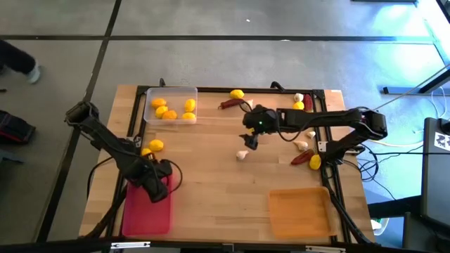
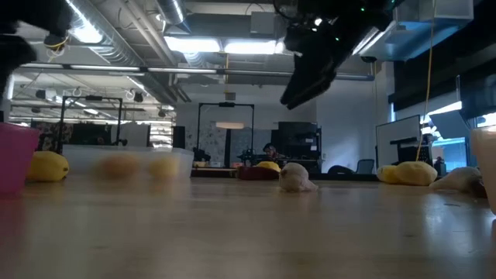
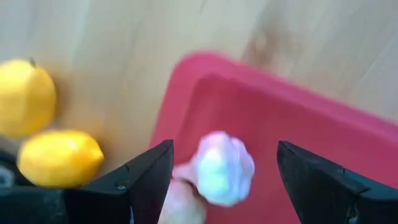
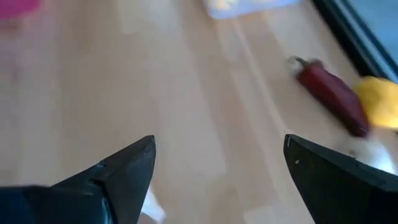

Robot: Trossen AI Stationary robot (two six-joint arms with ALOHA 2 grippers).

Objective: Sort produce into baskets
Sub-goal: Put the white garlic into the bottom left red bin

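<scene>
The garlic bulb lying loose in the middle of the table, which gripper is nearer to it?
Right. The right gripper hovers just beside the garlic bulb; the left gripper is far off over the pink tray.

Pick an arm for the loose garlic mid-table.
Right. The right gripper hangs open just above that garlic, nothing between its fingers. The left gripper is over the pink tray across the table, with another garlic below its open fingers.

Bare wood mid-table [image 1: 211,176] between pink tray [image 1: 144,211] and orange tray [image 1: 299,211], lone garlic [image 1: 242,155] there, produce crowding far right edge
</scene>
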